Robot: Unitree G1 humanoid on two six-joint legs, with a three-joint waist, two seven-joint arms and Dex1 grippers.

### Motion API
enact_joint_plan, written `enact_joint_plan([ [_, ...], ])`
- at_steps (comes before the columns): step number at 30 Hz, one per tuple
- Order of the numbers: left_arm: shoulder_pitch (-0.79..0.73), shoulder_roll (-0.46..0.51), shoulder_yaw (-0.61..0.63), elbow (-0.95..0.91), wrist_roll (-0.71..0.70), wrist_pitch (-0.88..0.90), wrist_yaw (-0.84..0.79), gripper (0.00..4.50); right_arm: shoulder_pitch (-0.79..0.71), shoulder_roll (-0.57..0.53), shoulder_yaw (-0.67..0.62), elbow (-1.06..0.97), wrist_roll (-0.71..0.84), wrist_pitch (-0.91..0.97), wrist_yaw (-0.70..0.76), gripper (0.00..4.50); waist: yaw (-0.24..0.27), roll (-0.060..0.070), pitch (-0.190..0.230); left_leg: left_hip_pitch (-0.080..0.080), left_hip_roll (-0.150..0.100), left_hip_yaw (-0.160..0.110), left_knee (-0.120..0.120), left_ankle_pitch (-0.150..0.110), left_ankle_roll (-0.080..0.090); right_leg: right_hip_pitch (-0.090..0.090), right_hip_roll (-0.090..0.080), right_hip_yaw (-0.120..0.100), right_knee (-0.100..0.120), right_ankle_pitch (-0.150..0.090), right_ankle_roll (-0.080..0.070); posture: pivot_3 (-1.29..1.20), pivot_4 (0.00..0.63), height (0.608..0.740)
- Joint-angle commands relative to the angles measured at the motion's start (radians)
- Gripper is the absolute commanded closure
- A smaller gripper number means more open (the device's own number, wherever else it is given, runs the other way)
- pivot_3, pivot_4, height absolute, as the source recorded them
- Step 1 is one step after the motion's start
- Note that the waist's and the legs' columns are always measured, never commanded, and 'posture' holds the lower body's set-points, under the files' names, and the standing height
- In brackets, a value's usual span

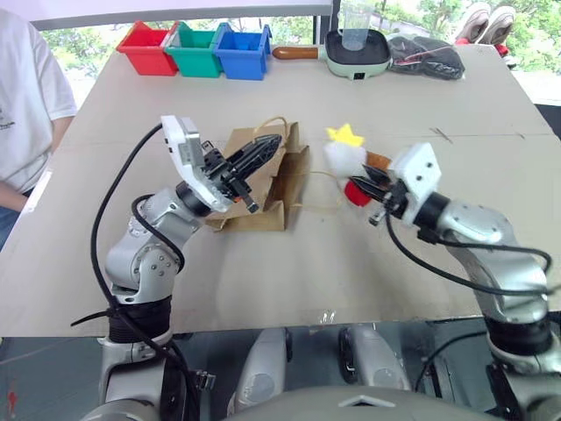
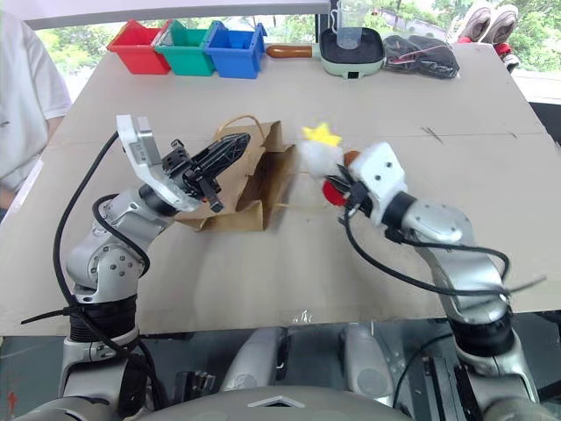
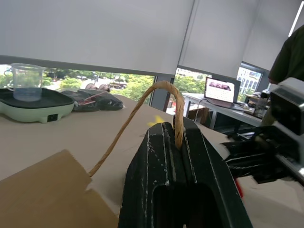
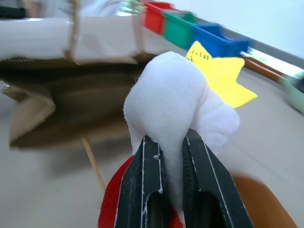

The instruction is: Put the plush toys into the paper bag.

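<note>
The paper bag point(image 1: 263, 189) lies on the table with its mouth facing right. My left gripper point(image 1: 273, 143) is shut on one of its loop handles point(image 3: 161, 90) and holds it up off the table. To the right of the bag's mouth, my right gripper point(image 1: 364, 180) is shut on the white-and-red plush toy point(image 1: 344, 158), which hangs above the table with its yellow star point(image 1: 346, 134) on top. In the right wrist view the white fabric point(image 4: 175, 104) bulges between the fingers point(image 4: 145, 175). The orange-brown plush toy point(image 1: 379, 160) peeks out just behind the held one.
Red point(image 1: 147, 48), green point(image 1: 195, 51) and blue point(image 1: 241, 51) bins line the table's far edge. Beside them are a pale green pan point(image 1: 357, 51) with a clear cup and a dark bundle point(image 1: 425, 57). A person in a white shirt point(image 1: 26, 96) stands at the left edge.
</note>
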Motion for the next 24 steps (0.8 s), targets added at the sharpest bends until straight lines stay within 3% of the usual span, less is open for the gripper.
enact_joint_plan([
  [1, -0.038, -0.001, -0.008, -0.030, -0.009, -0.010, -0.017, 4.50, -0.097, 0.062, 0.087, 0.138, -0.037, -0.065, 0.024, 4.42, -0.002, 0.000, 0.000, 0.000, 0.000, 0.000, 0.000, 0.000, 0.000, 0.000, 0.000, 0.000, 0.000, 0.000, 0.000, 0.00, 0.150, 0.740],
  [8, -0.062, -0.013, -0.027, -0.042, -0.005, -0.006, -0.016, 4.50, -0.235, 0.224, 0.175, 0.437, -0.082, -0.134, 0.039, 4.42, -0.004, 0.000, 0.000, 0.000, 0.000, 0.000, 0.000, 0.000, 0.000, 0.000, 0.000, 0.000, 0.000, 0.000, 0.000, 0.00, 0.150, 0.740],
  [17, -0.014, -0.010, -0.055, -0.065, 0.033, -0.032, -0.038, 4.50, -0.394, 0.351, 0.196, 0.817, -0.084, -0.280, 0.223, 4.42, -0.007, 0.000, 0.001, 0.000, 0.000, 0.000, -0.001, 0.000, 0.000, -0.001, 0.000, 0.000, 0.000, 0.000, 0.000, 0.00, 0.150, 0.740],
  [18, -0.007, -0.010, -0.051, -0.068, 0.035, -0.036, -0.035, 4.50, -0.396, 0.351, 0.198, 0.841, -0.080, -0.296, 0.260, 3.74, -0.007, 0.000, 0.001, 0.000, 0.000, 0.000, -0.001, 0.000, 0.000, -0.001, 0.000, 0.000, 0.000, 0.000, 0.000, 0.00, 0.150, 0.740],
  [21, 0.012, -0.008, -0.033, -0.070, 0.042, -0.048, -0.027, 4.50, -0.374, 0.346, 0.169, 0.833, -0.085, -0.318, 0.254, 2.30, -0.007, 0.001, 0.001, 0.000, 0.000, 0.000, -0.001, 0.000, 0.000, -0.001, 0.000, 0.000, 0.000, 0.000, 0.000, 0.00, 0.150, 0.740],
  [24, 0.038, -0.003, -0.011, -0.070, 0.048, -0.064, -0.018, 4.50, -0.308, 0.280, 0.154, 0.702, -0.090, -0.300, 0.263, 0.84, -0.004, 0.001, 0.001, 0.000, 0.000, -0.001, -0.002, 0.000, 0.000, -0.001, -0.001, 0.000, 0.000, 0.000, 0.000, 0.00, 0.150, 0.740],
])
